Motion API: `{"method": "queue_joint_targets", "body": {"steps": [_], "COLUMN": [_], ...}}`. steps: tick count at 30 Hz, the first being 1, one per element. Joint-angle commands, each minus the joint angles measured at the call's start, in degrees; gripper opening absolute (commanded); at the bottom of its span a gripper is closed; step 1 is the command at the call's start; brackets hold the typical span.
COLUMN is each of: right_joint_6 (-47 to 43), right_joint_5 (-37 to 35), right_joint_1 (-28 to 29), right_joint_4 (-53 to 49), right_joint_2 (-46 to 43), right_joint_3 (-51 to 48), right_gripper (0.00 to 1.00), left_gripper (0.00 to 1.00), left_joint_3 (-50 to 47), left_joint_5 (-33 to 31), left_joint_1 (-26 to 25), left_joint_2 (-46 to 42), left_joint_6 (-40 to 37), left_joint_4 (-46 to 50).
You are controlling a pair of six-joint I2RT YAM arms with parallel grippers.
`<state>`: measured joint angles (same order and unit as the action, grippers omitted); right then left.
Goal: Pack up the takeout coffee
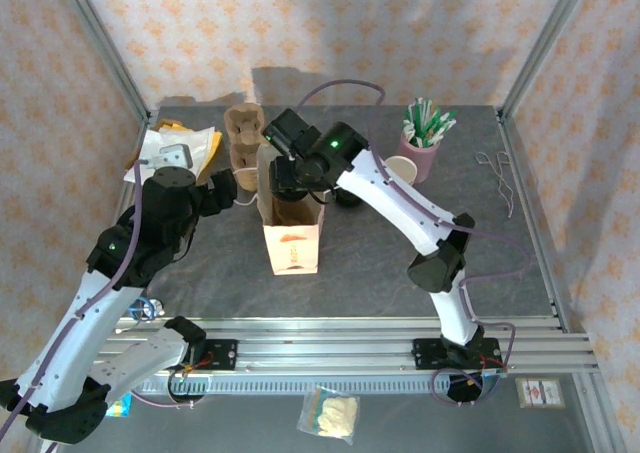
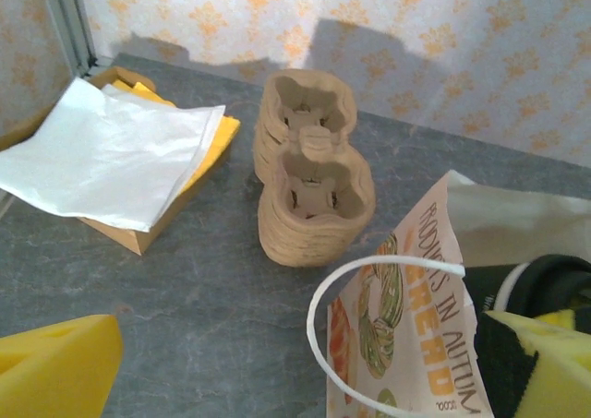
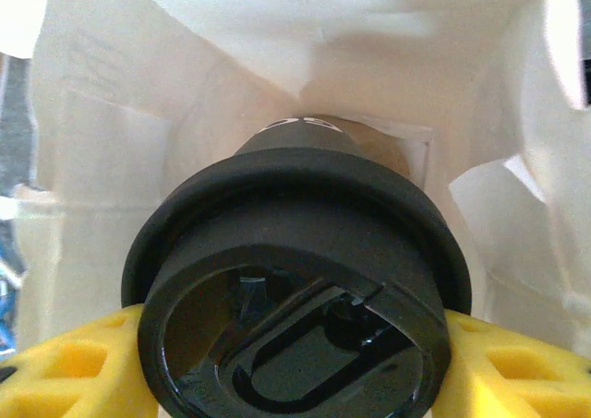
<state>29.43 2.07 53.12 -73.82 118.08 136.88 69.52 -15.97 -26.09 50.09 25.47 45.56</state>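
Observation:
The takeout coffee [image 3: 295,289] shows its round black lid from above, with the cup body below it down inside a white paper bag [image 3: 231,86]. My right gripper [image 3: 295,367] is shut on it, with yellow fingers [image 3: 74,363] on either side of the lid. From above, the right gripper [image 1: 290,178] hangs over the mouth of the standing bag [image 1: 292,241] and hides the cup. My left gripper [image 1: 228,198] stands open at the bag's left side. In its own view the left gripper [image 2: 305,372] has the printed bag [image 2: 434,326] and its white loop handle [image 2: 319,316] between the wide-apart fingers.
A stack of brown pulp cup trays [image 1: 243,143] [image 2: 309,173] stands just behind the bag. A box of white napkins [image 1: 180,148] [image 2: 111,150] lies at the back left. A pink cup of straws [image 1: 420,148] stands back right, with a bent wire [image 1: 500,173] to its right.

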Motion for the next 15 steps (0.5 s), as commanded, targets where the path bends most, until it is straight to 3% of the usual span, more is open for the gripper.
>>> {"method": "queue_joint_targets", "body": {"steps": [1,11,15], "right_joint_6": [-2.88,-4.74,-3.45], "right_joint_5": [-4.51,-1.75,1.32], "right_joint_1": [0.31,0.3,0.31], "right_joint_4": [-1.12,-1.23,-1.23], "right_joint_2": [1.03,3.08,0.88], "right_joint_3": [-0.47,-1.76,-5.28], "right_gripper": [0.54,0.54,0.54], "left_gripper": [0.99,0.99,0.99], "left_joint_3": [-1.89,-5.06,-7.02], "left_joint_5": [4.13,15.23,15.67], "left_joint_1": [0.49,0.35,0.5], "left_joint_2": [-0.27,0.89,0.81], "left_joint_6": [-0.86,0.27,1.4], "left_joint_4": [-1.34,-4.38,-5.62]}}
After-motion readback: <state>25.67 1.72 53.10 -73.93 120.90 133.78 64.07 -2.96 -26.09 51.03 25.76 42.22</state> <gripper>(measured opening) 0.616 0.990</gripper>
